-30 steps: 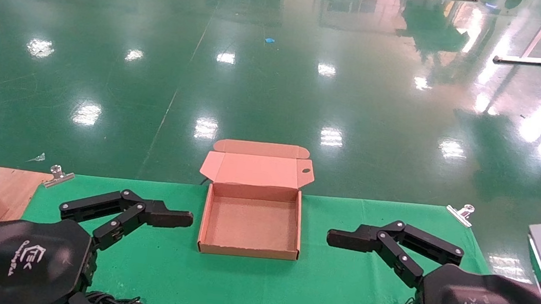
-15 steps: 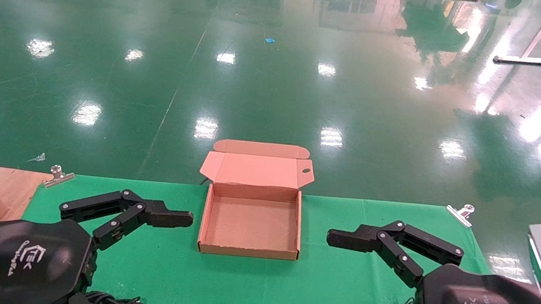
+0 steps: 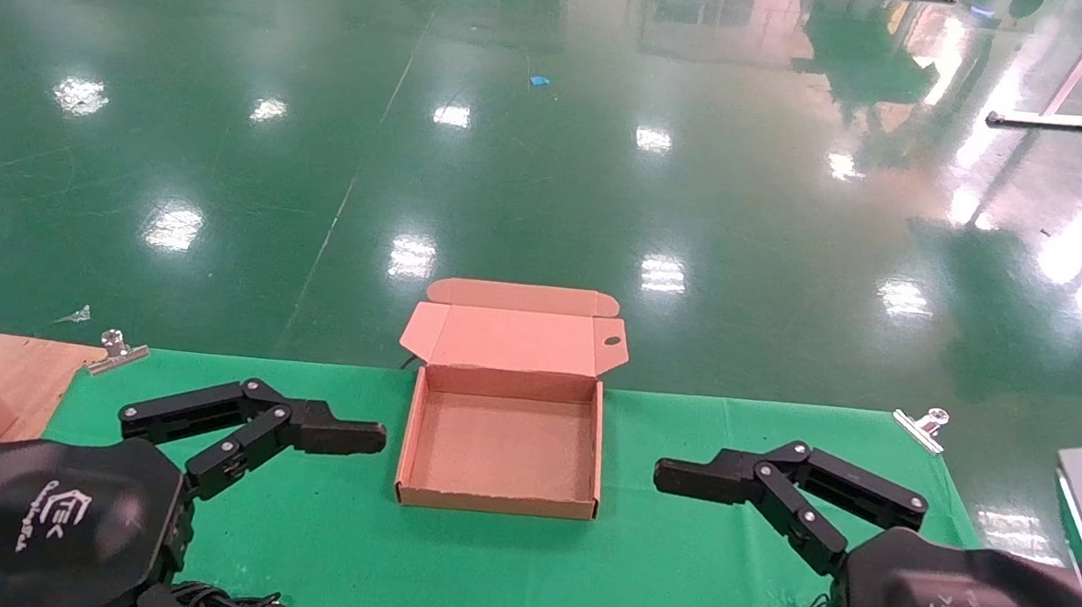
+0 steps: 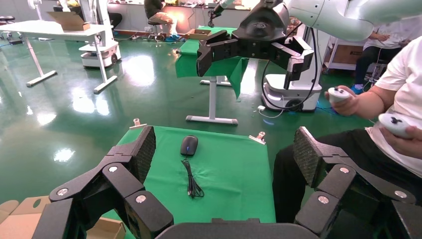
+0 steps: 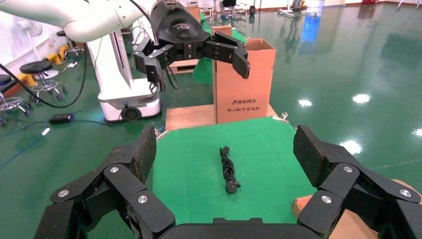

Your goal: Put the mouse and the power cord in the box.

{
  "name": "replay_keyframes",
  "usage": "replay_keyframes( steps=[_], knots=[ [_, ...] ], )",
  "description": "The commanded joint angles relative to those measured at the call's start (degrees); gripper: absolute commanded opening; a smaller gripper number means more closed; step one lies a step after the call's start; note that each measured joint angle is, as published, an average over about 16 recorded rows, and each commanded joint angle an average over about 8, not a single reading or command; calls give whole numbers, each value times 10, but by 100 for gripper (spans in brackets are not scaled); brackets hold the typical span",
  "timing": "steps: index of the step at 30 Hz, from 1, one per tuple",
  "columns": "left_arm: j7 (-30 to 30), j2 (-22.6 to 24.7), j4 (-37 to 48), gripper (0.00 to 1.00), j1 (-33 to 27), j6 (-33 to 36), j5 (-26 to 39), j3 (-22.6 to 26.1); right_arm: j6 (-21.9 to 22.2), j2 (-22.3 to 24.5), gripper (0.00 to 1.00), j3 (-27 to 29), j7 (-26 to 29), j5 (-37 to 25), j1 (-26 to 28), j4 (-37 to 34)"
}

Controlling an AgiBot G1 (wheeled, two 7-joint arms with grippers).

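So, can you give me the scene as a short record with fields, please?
box: open and holding nothing, lid flap back, mid-table
mouse: on green cloth, cable trailing
power cord: bundled on green cloth
left gripper: open, left of box, holding nothing
right gripper: open, right of box, holding nothing
task progress: nothing packed

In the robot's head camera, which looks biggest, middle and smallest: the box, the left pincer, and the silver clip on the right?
1. The box, by far.
2. The left pincer.
3. The silver clip, though it sits farther back, so it may look smaller.
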Motion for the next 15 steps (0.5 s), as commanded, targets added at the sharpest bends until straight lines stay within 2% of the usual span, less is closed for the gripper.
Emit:
replay_keyframes(
  steps=[1, 9, 15],
  knots=[
    [-1, 1, -1, 100, 0, -1, 2, 1, 1, 3, 100, 0, -2, -6, 1, -1],
    [30, 15, 57, 100, -73, 27, 135, 57, -22, -23, 100, -86, -74, -232, 83, -19],
    [72, 35, 132, 100, -135, 44, 224, 109, -9, -63, 100, -139, -138, -379, 141, -69]
  ],
)
